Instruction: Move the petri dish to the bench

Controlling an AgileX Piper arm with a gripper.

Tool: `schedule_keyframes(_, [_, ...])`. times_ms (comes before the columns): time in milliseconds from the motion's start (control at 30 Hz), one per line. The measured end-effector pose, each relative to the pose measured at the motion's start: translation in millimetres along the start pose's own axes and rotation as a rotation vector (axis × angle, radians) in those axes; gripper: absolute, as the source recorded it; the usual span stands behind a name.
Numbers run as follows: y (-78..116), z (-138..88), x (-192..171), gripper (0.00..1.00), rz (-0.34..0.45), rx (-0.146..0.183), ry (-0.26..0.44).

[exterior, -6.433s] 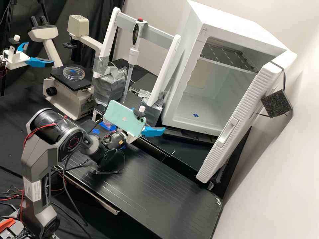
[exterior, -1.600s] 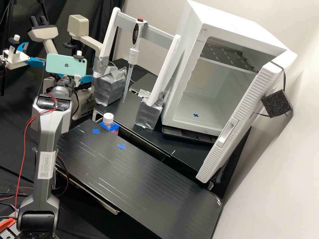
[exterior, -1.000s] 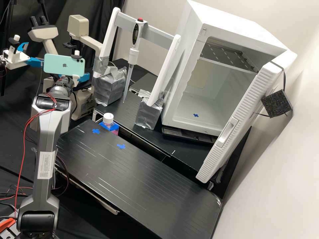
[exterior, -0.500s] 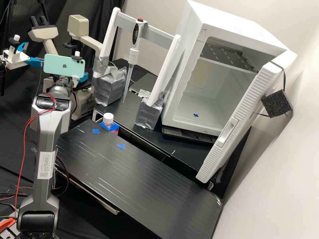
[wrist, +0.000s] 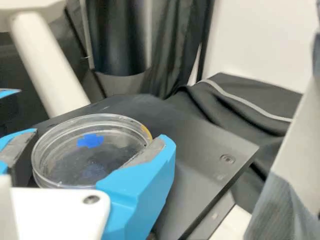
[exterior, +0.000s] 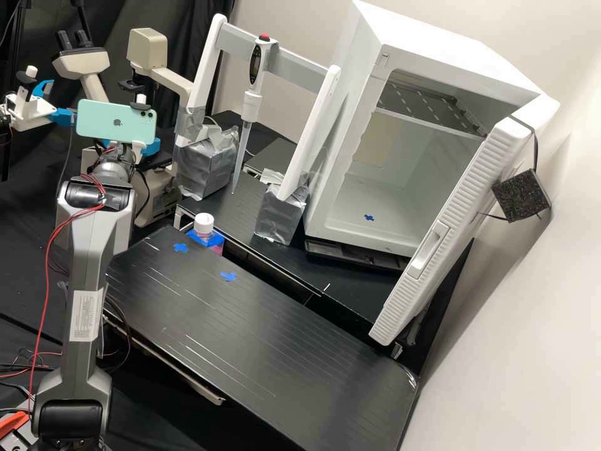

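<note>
Two blue fingers (wrist: 142, 185) of the pincer (exterior: 151, 148) are pressed to opposite sides of the clear petri dish (wrist: 92, 152), which is grasped at its rim and held level. The dish is placed over the black stage (wrist: 200, 160) of the microscope (exterior: 156, 200), set in from the stage corner by which a screw (wrist: 227, 159) is seated; whether the stage is touched by its underside cannot be told. A blue tape cross (wrist: 90, 140) is seen through the dish. A pale green smartphone (exterior: 116, 122) is clamped above the pincer, and the microscope is partly covered by it in the high view.

Farther out, a capped bottle (exterior: 204, 224) is stood upright just beyond the far edge of the bench (exterior: 250, 351), near its far left corner. Two blue tape marks are stuck on the bench: one (exterior: 180, 248) near that corner, the other (exterior: 228, 276) farther along, close to the far edge. Behind, a pipette (exterior: 250, 105) is hung tip down from the crossbar of a white rack (exterior: 208, 69), whose feet are bound in silver tape. To the rack's right, the door (exterior: 466, 219) of a white cabinet (exterior: 350, 125) is swung open, and a perforated shelf (exterior: 432, 106) is fitted inside.
</note>
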Motion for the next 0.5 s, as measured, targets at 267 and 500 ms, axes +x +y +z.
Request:
schedule_keyframes(267, [6.3, -8, -30, 0.00, -0.013, 0.021, 0.017])
schedule_keyframes(500, [12.6, -13, -48, 0.00, 0.018, 0.026, 0.043])
